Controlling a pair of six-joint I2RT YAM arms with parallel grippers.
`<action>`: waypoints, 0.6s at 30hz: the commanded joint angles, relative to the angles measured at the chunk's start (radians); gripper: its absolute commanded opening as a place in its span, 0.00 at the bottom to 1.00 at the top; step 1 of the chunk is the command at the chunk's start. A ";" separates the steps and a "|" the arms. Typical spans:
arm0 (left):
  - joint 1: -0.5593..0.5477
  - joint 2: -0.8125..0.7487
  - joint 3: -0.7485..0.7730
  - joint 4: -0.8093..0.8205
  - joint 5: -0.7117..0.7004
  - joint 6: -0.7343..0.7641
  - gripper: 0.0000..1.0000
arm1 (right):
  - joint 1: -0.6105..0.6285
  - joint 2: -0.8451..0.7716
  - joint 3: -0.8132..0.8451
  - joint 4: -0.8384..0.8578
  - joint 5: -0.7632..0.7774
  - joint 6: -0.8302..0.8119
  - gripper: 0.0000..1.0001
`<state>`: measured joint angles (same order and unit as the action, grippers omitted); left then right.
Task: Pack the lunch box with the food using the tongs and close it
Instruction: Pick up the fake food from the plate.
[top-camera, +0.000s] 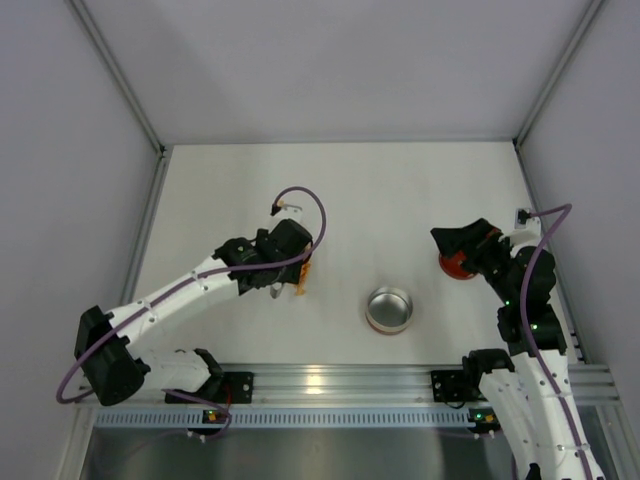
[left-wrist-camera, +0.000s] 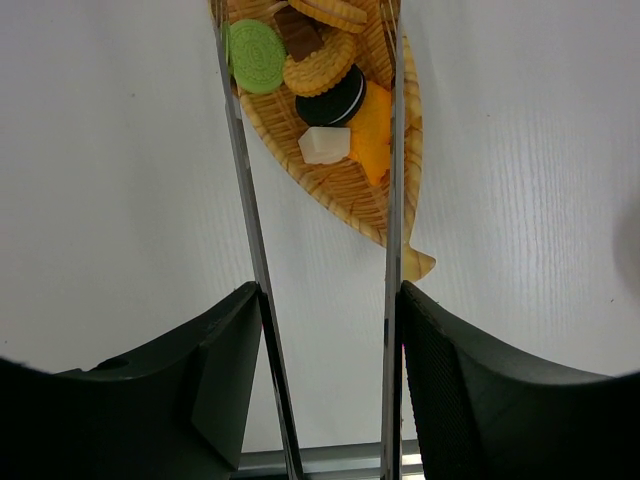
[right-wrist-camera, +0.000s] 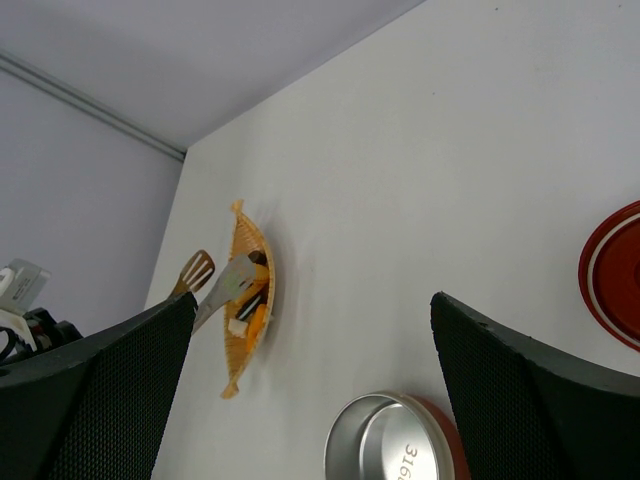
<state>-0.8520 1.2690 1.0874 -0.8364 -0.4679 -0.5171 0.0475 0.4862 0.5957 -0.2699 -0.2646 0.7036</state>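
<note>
Open table (top-camera: 350, 200) btw basket (left-wrist-camera: 340, 190) & tin (top-camera: 389, 308); tongs (left-wrist-camera: 246, 200) straddle basket.

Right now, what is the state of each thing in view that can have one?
lunch box: open, upright, no food inside.
red lid: off, lying flat, apart from the lunch box.
tongs: gripped, arms apart, over the woven basket.
food: lying in the woven basket.
left tool: shut on the tongs.
right tool: open, empty.
</note>
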 joint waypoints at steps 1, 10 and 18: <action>0.021 0.004 -0.009 0.063 -0.002 0.022 0.60 | -0.011 0.000 -0.005 0.061 -0.010 0.000 1.00; 0.054 0.009 -0.029 0.095 0.057 0.040 0.58 | -0.011 0.003 -0.007 0.064 -0.008 0.002 1.00; 0.060 0.018 -0.037 0.109 0.090 0.051 0.56 | -0.011 0.008 -0.008 0.067 -0.010 0.004 0.99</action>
<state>-0.7990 1.2778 1.0580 -0.7826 -0.3935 -0.4793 0.0475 0.4870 0.5953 -0.2699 -0.2646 0.7036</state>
